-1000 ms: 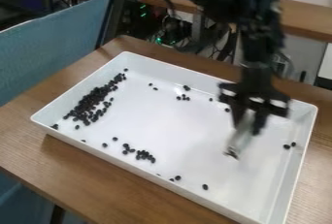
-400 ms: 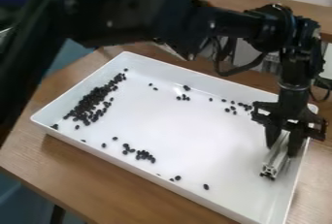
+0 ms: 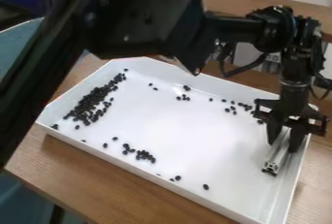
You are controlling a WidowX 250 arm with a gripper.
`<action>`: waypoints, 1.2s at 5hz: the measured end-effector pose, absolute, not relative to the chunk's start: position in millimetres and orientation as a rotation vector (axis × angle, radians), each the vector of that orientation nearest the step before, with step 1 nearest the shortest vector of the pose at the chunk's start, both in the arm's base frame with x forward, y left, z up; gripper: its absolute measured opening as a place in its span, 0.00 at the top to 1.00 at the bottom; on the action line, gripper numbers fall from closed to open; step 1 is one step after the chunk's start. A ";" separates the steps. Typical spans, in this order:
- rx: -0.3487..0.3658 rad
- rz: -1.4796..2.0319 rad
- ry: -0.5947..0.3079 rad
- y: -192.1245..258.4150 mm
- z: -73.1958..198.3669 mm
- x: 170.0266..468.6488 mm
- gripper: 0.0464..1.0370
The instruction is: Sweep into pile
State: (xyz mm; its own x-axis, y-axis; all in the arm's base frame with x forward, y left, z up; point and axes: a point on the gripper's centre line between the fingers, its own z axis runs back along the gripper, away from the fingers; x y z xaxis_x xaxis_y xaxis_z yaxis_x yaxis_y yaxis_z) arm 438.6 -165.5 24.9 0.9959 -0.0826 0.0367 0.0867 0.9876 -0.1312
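Observation:
The black gripper [image 3: 285, 143] hangs over the right side of the white tray [image 3: 170, 183], shut on a silver metal bar [image 3: 276, 157]. The bar's lower end is at or just above the tray floor; I cannot tell whether it touches. Small black beans lie in the tray: a dense elongated pile [image 3: 94, 103] by the left wall, a small cluster [image 3: 144, 155] near the front wall, and scattered ones [image 3: 233, 107] toward the back wall. A few single beans [image 3: 206, 186] rest near the front right.
The tray's raised walls surround the beans on a wooden table [image 3: 84, 172]. The arm crosses above the tray's back left corner from the upper left. A blue-grey panel [image 3: 23, 48] stands at the left, and a wooden ledge [image 3: 259, 2] runs behind.
My gripper has moved right with the bar, from the tray's centre right toward its right wall, and has barely shifted since the later earlier frame. The beans look much the same.

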 end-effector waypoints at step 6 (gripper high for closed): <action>-0.072 0.203 -0.051 19.7 17.7 446.6 0.66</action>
State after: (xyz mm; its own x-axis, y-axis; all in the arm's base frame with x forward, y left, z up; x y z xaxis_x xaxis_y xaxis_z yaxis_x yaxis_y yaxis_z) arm 446.6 19.7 17.7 0.9781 0.2036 0.0432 -0.2000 0.9768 -0.0768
